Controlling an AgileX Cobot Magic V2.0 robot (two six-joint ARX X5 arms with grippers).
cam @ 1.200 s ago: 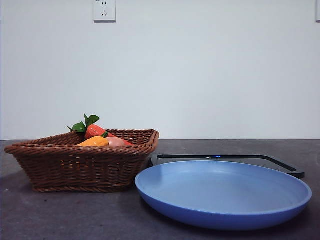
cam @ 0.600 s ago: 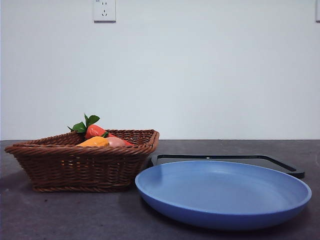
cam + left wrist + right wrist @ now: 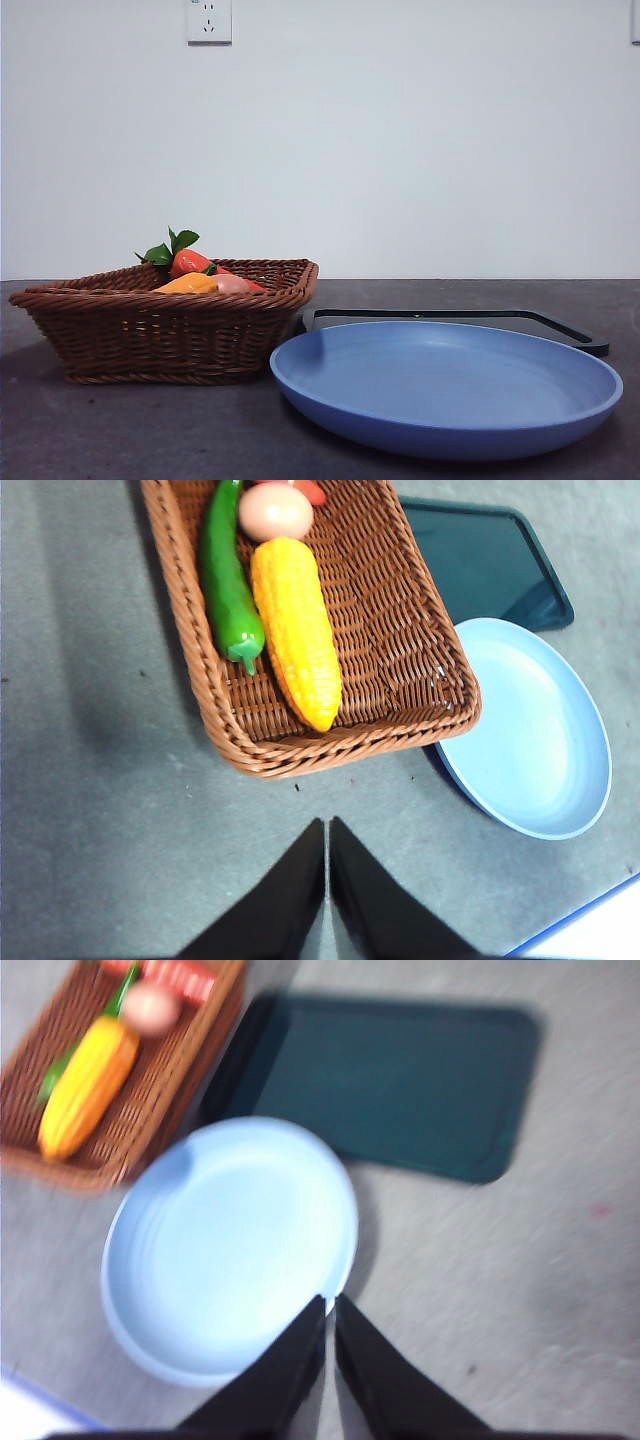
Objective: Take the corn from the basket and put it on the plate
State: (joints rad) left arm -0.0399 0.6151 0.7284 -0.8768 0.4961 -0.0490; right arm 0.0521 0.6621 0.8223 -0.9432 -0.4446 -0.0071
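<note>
The orange-yellow corn (image 3: 296, 628) lies lengthwise in the brown wicker basket (image 3: 405, 640), between a green pepper and the basket's bare weave. In the front view only the corn's tip (image 3: 190, 284) shows above the basket (image 3: 150, 335) rim. The light-blue plate (image 3: 445, 385) sits empty to the right of the basket, also seen as the plate (image 3: 535, 730) and the plate (image 3: 230, 1245) from both wrists. My left gripper (image 3: 327, 825) is shut, high above the table in front of the basket. My right gripper (image 3: 329, 1302) is shut, high over the plate's edge. The right wrist picture is blurred.
A green pepper (image 3: 228, 580), a pinkish-tan round item (image 3: 275, 512) and a red-orange vegetable with green leaves (image 3: 188, 260) share the basket. A flat black tray (image 3: 400, 1085) lies behind the plate. Bare grey table surrounds everything.
</note>
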